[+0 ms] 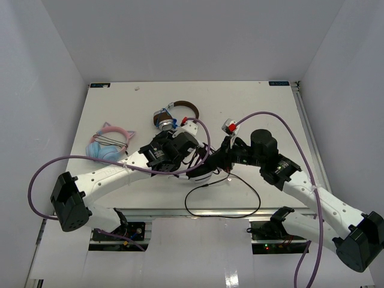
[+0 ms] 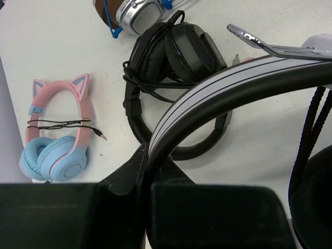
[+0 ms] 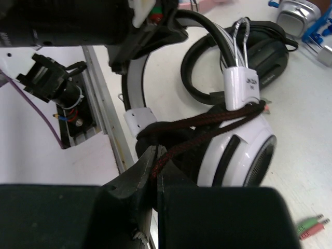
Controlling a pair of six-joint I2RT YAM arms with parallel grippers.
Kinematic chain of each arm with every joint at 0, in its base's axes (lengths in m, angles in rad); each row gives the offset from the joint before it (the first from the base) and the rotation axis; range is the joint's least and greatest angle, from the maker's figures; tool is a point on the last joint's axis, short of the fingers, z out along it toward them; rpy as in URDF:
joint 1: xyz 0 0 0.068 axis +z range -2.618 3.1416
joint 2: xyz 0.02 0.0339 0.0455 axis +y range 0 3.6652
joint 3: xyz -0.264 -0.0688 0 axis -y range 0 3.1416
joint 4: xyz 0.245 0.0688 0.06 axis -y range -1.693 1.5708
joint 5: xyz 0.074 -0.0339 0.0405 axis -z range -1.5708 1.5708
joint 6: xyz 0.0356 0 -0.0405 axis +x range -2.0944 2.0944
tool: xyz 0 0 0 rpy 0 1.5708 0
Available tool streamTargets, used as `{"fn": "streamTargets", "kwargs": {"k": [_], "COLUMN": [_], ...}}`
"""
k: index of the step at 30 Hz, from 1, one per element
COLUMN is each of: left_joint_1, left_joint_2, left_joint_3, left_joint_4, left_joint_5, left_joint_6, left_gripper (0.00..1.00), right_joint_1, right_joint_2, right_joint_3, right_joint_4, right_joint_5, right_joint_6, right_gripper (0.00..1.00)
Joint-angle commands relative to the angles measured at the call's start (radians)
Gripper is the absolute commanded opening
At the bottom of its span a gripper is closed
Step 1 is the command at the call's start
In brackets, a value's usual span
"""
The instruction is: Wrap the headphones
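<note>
While the left gripper [image 2: 147, 168] clamps the headphones [image 3: 239, 88] by their headband [image 2: 223, 85], the right gripper [image 3: 155, 163], pinching the cable [image 3: 207, 129] beside the ear cup [image 3: 236, 155], should wind it taut.

Headphones, 4 pairs in all:
- 1 white with black pads, the headphones [image 3: 244, 148], at 6 o'clock from the middle of the table [image 1: 270, 108]
- 1 all-black headphones [image 2: 192, 49], near the middle
- 1 brown-banded silver headphones [image 1: 180, 111], at 12 o'clock
- 1 pink-and-blue cat-ear headphones [image 2: 57, 150], at 9 o'clock

Other items:
- 1 long black cable [image 3: 207, 136], its loose loop lying at 5 o'clock
- 1 table
- 2 robot arms, the left arm [image 1: 102, 174] from 7 o'clock and the right arm [image 1: 321, 201] from 5 o'clock
- 2 grippers with two fingers each, the left gripper [image 2: 148, 171] and the right gripper [image 3: 155, 161]
</note>
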Motion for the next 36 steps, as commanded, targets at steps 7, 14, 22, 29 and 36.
{"fn": "streamTargets", "kwargs": {"k": [7, 14, 22, 29, 36], "left_joint_1": [0.012, 0.012, 0.012, 0.04, 0.073], "left_joint_2": [0.012, -0.002, -0.013, -0.031, -0.085], "left_joint_3": [0.127, 0.171, 0.198, 0.245, 0.282], "left_joint_4": [-0.102, -0.164, -0.2, -0.228, -0.204], "left_joint_5": [-0.043, -0.04, -0.046, -0.008, 0.093], "left_joint_6": [-0.215, -0.258, -0.301, -0.398, -0.428], "left_gripper": [0.0, 0.0, 0.0, 0.0, 0.0], "right_joint_1": [0.051, 0.065, 0.081, 0.143, 0.248], "right_joint_2": [0.002, 0.033, 0.048, 0.014, -0.028], "right_joint_3": [-0.082, -0.079, -0.075, -0.12, -0.196], "right_joint_4": [0.304, 0.353, 0.366, 0.367, 0.386], "right_joint_5": [-0.153, -0.191, -0.178, -0.047, 0.126], "right_joint_6": [0.11, 0.121, 0.12, 0.125, 0.13], "right_gripper": [0.09, 0.18, 0.23, 0.12, 0.08]}}
